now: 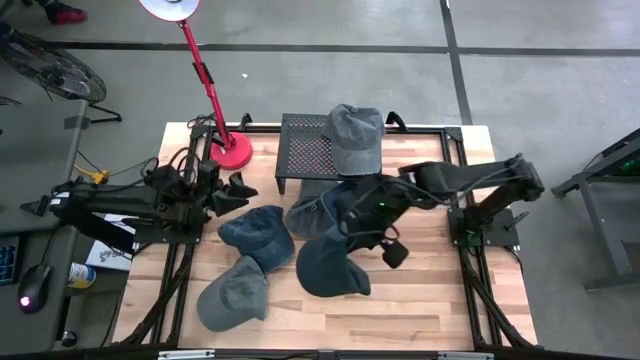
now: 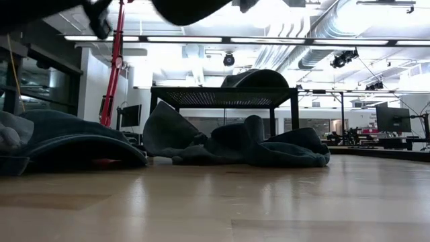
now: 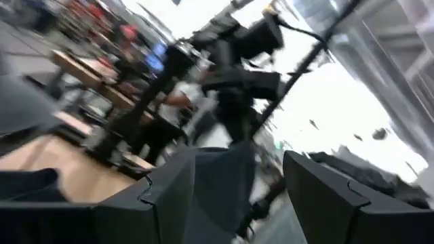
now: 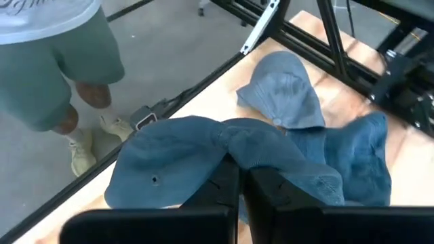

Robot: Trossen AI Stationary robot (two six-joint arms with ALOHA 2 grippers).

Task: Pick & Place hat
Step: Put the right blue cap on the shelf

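Several blue-grey hats lie on the wooden table. My right gripper [image 1: 346,240] is near the table's middle, shut on a dark blue hat [image 1: 330,268], which also shows in the right wrist view [image 4: 176,159] and at the top of the low view [image 2: 188,9]. Another blue hat [image 1: 310,212] lies under the right arm. A dark blue hat [image 1: 258,235] and a grey hat [image 1: 232,295] lie toward the near left. A grey cap [image 1: 355,135] rests on the black mesh rack [image 1: 305,150]. My left gripper [image 1: 238,193] is open and empty at the left, and its own view shows the fingers apart [image 3: 237,196]. My right gripper pinches a bunched fold of the hat's cloth [image 4: 234,154] between its two shut fingers, slanting down from the table's right. The hat spreads out below and ahead of the fingers. In the low view it hangs well clear of the table top.
A red desk lamp [image 1: 230,150] stands at the far left of the table. A person's legs [image 4: 74,74] show on the floor beyond the table's edge. Bare wood lies along the near edge and at the near right.
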